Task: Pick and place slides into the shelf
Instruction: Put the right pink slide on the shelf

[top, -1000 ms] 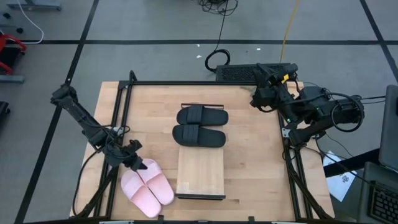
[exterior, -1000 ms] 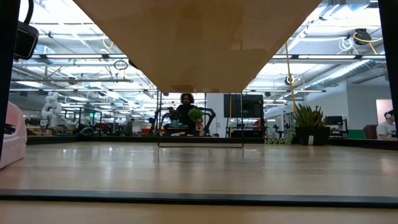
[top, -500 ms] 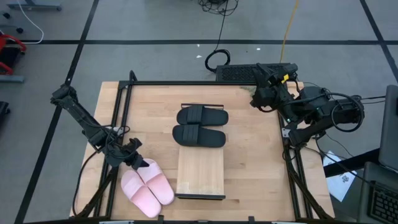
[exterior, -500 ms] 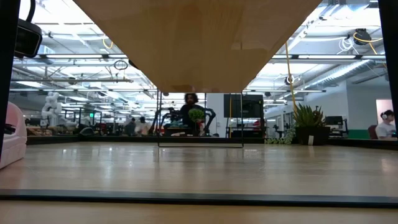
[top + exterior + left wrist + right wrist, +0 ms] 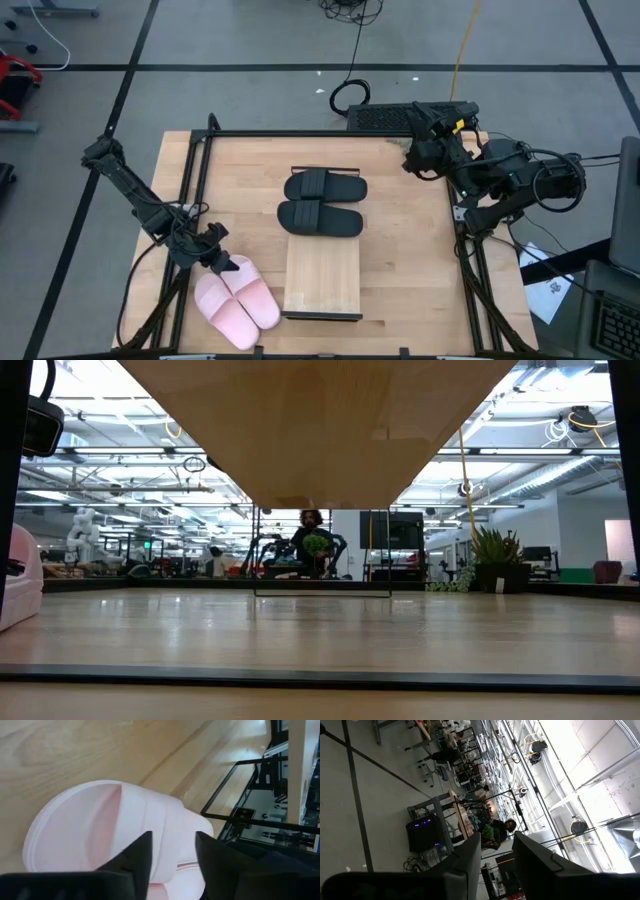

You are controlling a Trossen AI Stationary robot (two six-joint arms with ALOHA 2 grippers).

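Two black slides (image 5: pixel 321 203) lie side by side on the far end of the shelf (image 5: pixel 322 280), a pale board running from far to near at the table's middle. A pink pair (image 5: pixel 238 300) lies on the table left of the shelf, near the front edge; one shows at the low view's left edge (image 5: pixel 18 588). My left gripper (image 5: pixel 216 256) is open at the pink pair's far end, its fingers straddling a pink strap (image 5: pixel 160 820). My right gripper (image 5: pixel 414 157) waits open and empty at the table's far right corner. My left gripper (image 5: pixel 172 852) comes at the pink slide slanting down from the table's left, one finger (image 5: pixel 142 852) on each side of the strap's edge (image 5: pixel 172 827). I cannot tell whether either finger touches the strap. The slide lies flat on the table.
A thin black frame (image 5: pixel 300 134) runs along the table's far and side edges. A black box (image 5: pixel 385 118) sits behind the far edge. The near half of the shelf is bare. In the low view the shelf's underside (image 5: pixel 320 430) spans overhead, and people show in the room beyond.
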